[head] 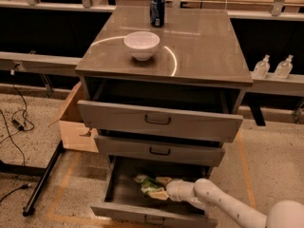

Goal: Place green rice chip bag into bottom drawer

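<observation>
The green rice chip bag (148,185) lies inside the open bottom drawer (124,209), near its middle. It is crinkly, light green with white patches. My white arm reaches in from the lower right, and my gripper (164,192) is at the bag's right end, inside the drawer. The gripper's tip is visible against the bag. The two upper grey drawers (159,119) are partly pulled out above it.
A white bowl (141,44) and a blue can (157,11) stand on the cabinet top (204,46). A cardboard box (75,123) sits left of the cabinet. Cables lie on the floor at left. Two clear bottles (272,67) stand at right.
</observation>
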You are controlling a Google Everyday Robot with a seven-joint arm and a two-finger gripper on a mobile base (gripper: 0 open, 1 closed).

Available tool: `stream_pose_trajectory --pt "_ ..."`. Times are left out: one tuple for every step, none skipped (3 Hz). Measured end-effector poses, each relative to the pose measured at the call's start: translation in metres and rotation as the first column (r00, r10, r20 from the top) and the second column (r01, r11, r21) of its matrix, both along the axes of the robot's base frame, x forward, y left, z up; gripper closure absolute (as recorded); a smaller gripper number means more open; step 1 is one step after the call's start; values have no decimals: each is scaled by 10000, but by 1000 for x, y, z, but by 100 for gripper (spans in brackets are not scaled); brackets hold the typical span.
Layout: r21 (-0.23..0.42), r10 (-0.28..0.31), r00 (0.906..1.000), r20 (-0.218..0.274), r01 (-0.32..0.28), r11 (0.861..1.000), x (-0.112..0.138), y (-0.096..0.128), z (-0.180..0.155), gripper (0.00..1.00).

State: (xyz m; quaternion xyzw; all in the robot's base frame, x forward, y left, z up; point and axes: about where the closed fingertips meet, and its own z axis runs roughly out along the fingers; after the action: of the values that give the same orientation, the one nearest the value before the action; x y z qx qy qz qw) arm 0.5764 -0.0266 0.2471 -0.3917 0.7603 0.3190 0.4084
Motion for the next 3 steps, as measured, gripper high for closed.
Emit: stream_pose_trajectory --pt "-148 -297 9996 13 297 9994 0 -8 0 0" --pt "-398 -734 9973 77 736 9965 -3 -31 10 0" --pt "-749 -1092 9940 31 1091 9912 -13 -57 21 0"
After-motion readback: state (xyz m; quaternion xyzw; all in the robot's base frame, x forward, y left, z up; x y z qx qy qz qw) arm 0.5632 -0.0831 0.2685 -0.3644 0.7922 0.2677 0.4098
